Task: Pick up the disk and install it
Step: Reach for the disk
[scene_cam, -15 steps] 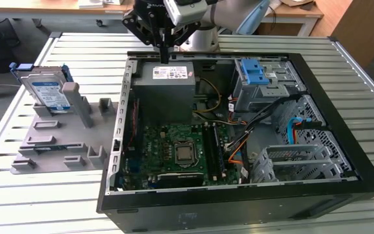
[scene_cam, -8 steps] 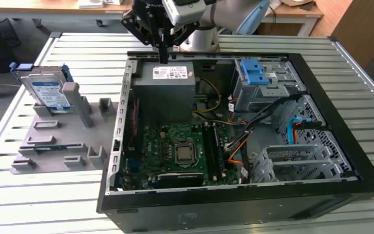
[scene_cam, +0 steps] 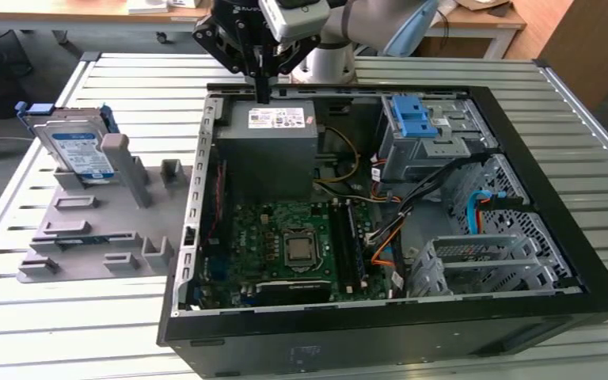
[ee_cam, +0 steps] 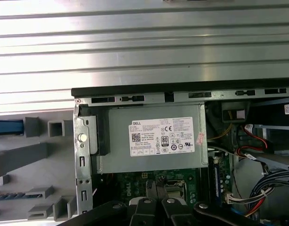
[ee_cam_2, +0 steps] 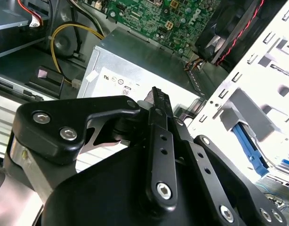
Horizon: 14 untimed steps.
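Note:
The disk [scene_cam: 80, 150], silver-grey with a white-and-blue label in a blue carrier frame, stands upright in a grey fixture [scene_cam: 93, 229] on the exterior view's left, outside the computer case. My gripper [scene_cam: 265, 89] hangs over the back edge of the case, just above the grey power supply [scene_cam: 272, 131], well apart from the disk. Its black fingers [ee_cam: 150, 188] point down and lie close together with nothing between them. In the second wrist view the gripper [ee_cam_2: 158, 96] hovers over the power supply's label [ee_cam_2: 123, 84].
The open black case [scene_cam: 557, 158] lies on a slatted metal table [scene_cam: 72, 332]. Inside are a green motherboard [scene_cam: 294, 245], loose cables [scene_cam: 410, 206] and a grey drive bay [scene_cam: 436, 142] topped by a blue latch piece [scene_cam: 415, 119]. Wooden desks stand behind.

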Each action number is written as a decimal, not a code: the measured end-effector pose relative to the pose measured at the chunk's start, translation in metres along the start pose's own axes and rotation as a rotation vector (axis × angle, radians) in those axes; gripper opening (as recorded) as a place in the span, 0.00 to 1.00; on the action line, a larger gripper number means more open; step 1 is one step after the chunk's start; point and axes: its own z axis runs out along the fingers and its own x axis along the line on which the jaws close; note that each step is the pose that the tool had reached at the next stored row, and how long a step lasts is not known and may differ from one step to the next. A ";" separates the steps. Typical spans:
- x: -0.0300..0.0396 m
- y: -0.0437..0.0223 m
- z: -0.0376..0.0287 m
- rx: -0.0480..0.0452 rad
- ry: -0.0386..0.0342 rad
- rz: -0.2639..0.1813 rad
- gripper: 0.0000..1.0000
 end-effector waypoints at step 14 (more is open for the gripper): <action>0.0053 -0.0004 0.0001 0.0000 0.0000 0.000 0.11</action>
